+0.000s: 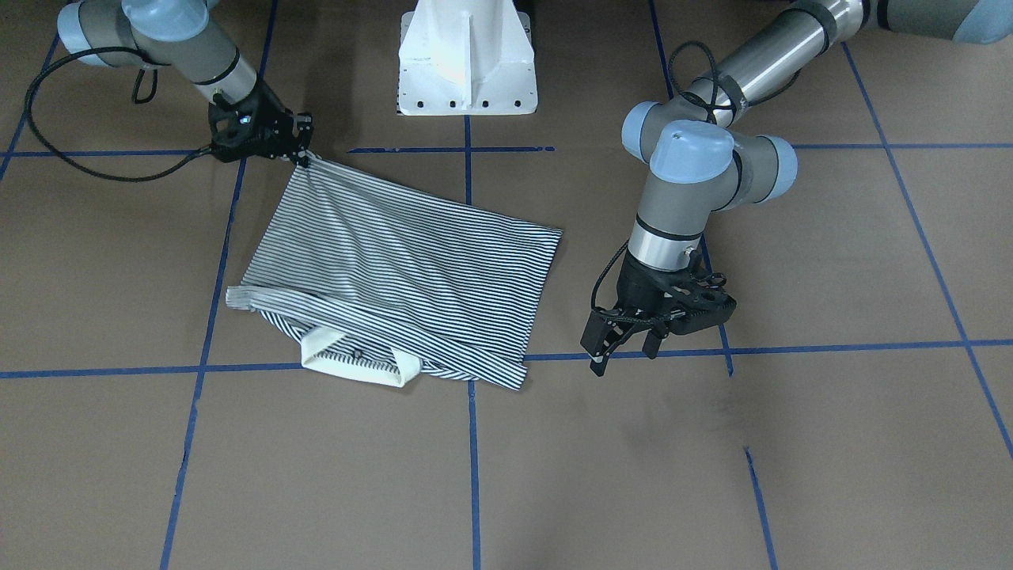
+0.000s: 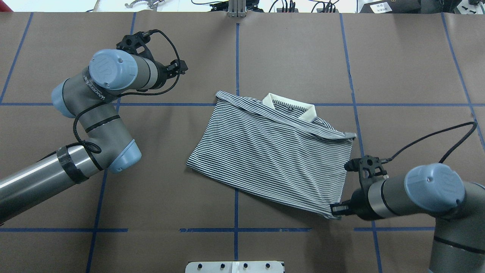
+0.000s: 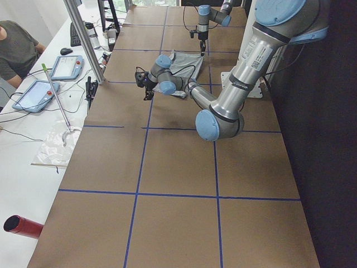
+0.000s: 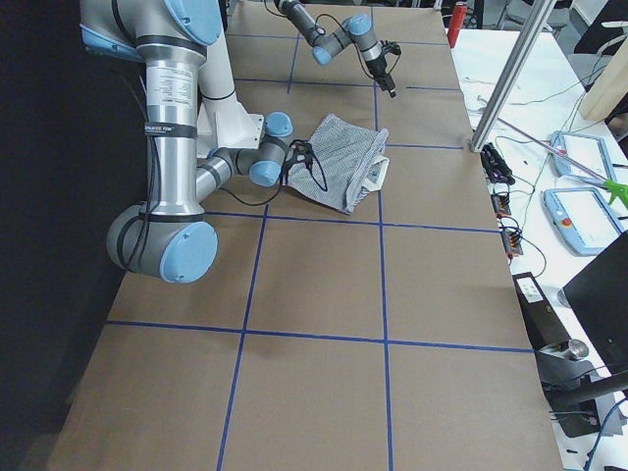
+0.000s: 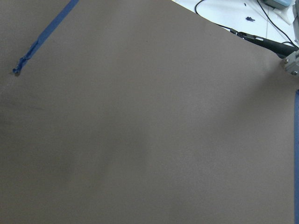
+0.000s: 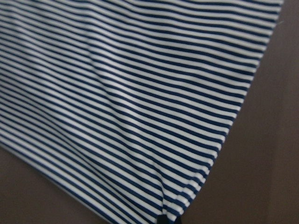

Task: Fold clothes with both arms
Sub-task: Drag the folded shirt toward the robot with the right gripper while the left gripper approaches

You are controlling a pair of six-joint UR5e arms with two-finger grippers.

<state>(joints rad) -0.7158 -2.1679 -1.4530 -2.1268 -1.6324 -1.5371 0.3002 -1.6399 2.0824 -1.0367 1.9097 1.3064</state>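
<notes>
Front of the polo shirt [image 2: 273, 151] is folded out of your sight; it lies centre-frame on the tabletop [image 2: 303, 57], collar [image 2: 290, 104] toward frame top, long axis slanting lower-right to the corner the right tool [image 2: 336, 211] pinches; left tool [image 1: 625, 348] gapes empty

A robotics lab: a left arm [image 2: 94, 125] and a right arm [image 2: 416, 193] work from a white pedestal [image 1: 467, 59] at the edge of a brown-papered counter [image 2: 295, 57] gridded with blue tape [image 2: 237, 57]. Along the opposite edge, a white side counter [image 3: 22, 162] holds teach pendants [image 3: 66, 67] and cables beside an aluminium post [image 3: 83, 39].
</notes>
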